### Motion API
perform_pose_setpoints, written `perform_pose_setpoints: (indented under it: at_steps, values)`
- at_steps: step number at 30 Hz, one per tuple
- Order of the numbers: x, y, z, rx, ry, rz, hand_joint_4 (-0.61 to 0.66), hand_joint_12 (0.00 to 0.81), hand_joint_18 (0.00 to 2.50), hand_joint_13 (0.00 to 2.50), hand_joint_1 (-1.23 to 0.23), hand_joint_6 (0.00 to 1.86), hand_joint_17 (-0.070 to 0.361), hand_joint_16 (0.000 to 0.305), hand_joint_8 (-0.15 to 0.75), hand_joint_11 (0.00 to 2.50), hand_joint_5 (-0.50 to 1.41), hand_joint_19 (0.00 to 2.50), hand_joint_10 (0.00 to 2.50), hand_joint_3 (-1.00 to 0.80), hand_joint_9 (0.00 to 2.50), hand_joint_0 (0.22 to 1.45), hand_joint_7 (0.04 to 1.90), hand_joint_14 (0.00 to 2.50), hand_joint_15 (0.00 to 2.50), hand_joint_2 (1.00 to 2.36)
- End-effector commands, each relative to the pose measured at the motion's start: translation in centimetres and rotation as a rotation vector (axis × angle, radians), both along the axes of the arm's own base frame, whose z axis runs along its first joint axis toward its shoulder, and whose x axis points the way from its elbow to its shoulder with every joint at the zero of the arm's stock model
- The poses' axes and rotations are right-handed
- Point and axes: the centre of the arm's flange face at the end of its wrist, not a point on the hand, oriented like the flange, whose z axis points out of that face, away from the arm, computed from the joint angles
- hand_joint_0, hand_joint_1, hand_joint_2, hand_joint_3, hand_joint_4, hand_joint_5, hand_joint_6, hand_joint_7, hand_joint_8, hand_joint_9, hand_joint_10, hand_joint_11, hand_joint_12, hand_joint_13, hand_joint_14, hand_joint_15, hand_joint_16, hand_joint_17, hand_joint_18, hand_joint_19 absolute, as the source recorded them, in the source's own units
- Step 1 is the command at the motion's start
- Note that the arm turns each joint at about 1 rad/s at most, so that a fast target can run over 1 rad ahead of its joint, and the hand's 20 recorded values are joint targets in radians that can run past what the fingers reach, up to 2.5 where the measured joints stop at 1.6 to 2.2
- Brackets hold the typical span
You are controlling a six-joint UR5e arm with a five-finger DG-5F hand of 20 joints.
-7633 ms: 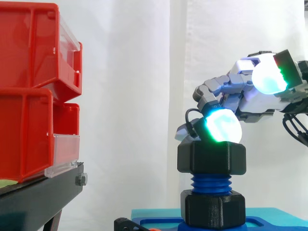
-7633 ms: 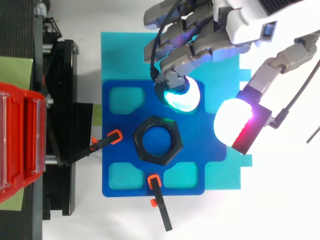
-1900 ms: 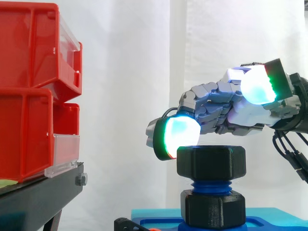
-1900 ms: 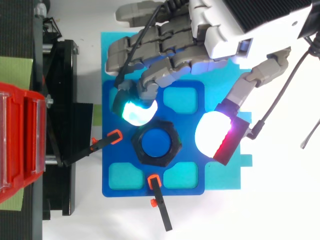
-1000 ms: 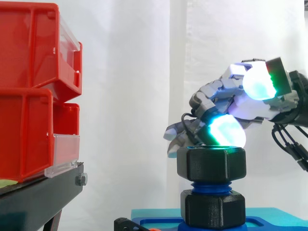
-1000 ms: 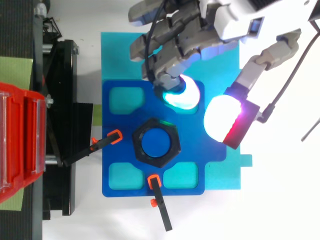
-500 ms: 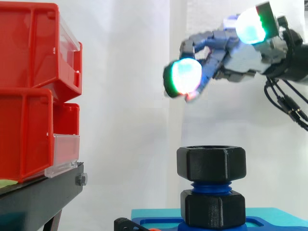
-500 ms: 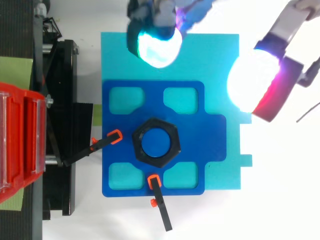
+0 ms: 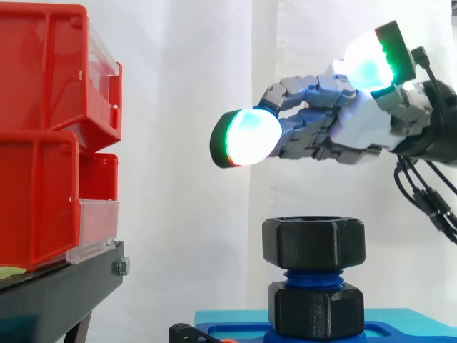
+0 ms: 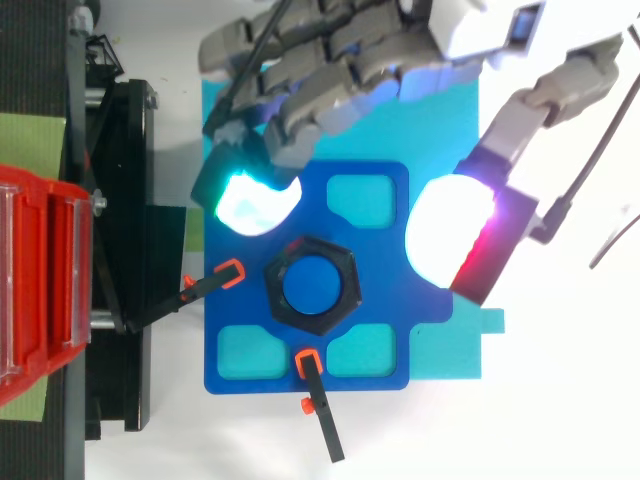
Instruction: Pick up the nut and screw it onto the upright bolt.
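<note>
The black hex nut (image 9: 313,243) sits on the thread of the upright blue bolt (image 9: 313,275), above a second black hex piece (image 9: 314,309) at the bolt's foot. From above, the nut (image 10: 311,283) rings the bolt's blue end on the blue fixture plate (image 10: 385,300). My hand (image 9: 357,132) hovers above the nut, clear of it, fingers stretched out to the left. One glowing fingertip (image 10: 250,200) lies past the nut's upper left, and the thumb pad (image 10: 450,235) to its right. The hand is open and holds nothing.
Red bins (image 9: 50,143) are stacked on a black stand (image 9: 57,293) at the left. The fixture plate lies on a teal mat (image 10: 450,350), held by two orange-tipped black clamps (image 10: 230,272) (image 10: 310,365).
The hand, which touched the nut's top a second ago and then rose with curled fingers, has come lower and straightened its fingers leftward. The nut has not visibly moved.
</note>
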Motion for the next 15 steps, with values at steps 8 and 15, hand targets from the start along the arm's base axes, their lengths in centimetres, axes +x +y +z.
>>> perform_pose_setpoints:
  at_steps: [8, 15]
  values:
    - [0.6, 2.4, -1.9, 0.037, -0.018, -0.001, 0.04, 0.344, 0.0, 0.12, -0.1, 0.5, 0.109, 0.048, 0.19, 0.0, -0.24, 0.0, 0.0, -0.5, 0.2, 0.45, 0.55, 0.0, 0.0, 1.0]
    - [1.2, 3.7, -2.7, 0.04, -0.019, 0.004, 0.04, 0.348, 0.0, 0.13, -0.1, 0.5, 0.108, 0.048, 0.201, 0.0, -0.24, 0.0, 0.0, -0.5, 0.22, 0.45, 0.55, 0.0, 0.0, 1.0]
